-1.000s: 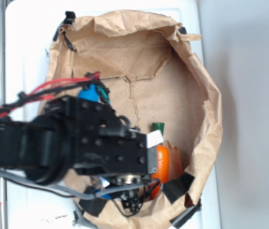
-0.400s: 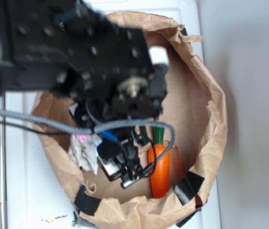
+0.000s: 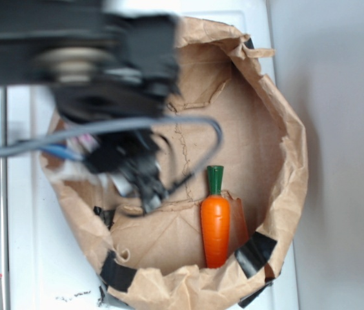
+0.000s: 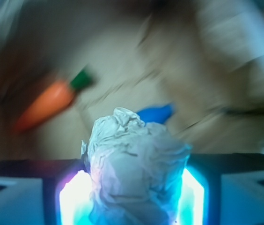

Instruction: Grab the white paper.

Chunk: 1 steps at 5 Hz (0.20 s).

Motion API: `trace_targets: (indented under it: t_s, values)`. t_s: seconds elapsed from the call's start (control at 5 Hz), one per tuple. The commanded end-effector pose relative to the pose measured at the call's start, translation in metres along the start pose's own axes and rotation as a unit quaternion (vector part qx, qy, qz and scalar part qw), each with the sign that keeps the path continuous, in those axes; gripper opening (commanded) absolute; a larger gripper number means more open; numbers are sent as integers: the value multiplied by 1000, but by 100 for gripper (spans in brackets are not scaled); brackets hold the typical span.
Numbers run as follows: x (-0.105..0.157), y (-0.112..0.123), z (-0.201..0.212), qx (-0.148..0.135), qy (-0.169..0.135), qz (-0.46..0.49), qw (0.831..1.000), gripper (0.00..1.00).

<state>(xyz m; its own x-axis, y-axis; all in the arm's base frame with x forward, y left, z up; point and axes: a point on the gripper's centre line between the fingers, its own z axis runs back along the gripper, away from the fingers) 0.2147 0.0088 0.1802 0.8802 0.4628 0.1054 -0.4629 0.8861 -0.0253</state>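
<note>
While gripping the white paper (image 4: 136, 164), jaws closed on it, the gripper (image 4: 134, 197) is hovering above the bag (image 3: 279, 129); grab looks done, next just holding firm.

carrot (image 3: 215, 223) — inside brown paper bag (image 3: 285, 161)

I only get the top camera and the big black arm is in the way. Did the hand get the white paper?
Observer: Yes. In the wrist view the paper sits squeezed between the hand's two sides.
Operator: Is all of it inside?
Observer: No, a crumpled lump pokes out past the fingers.
Operator: Is the carrot near it?
Observer: The carrot shows behind the paper, off to one side, not touching it.
Operator: Anything else in there?
Observer: A small blue thing peeks out just behind the paper; it's too blurry to say what it is.
</note>
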Motion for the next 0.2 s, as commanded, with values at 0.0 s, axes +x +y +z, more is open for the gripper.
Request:
trace_targets:
  t_s: [0.0]
  values:
    - [3,13,23,19,-66,-13,998,5]
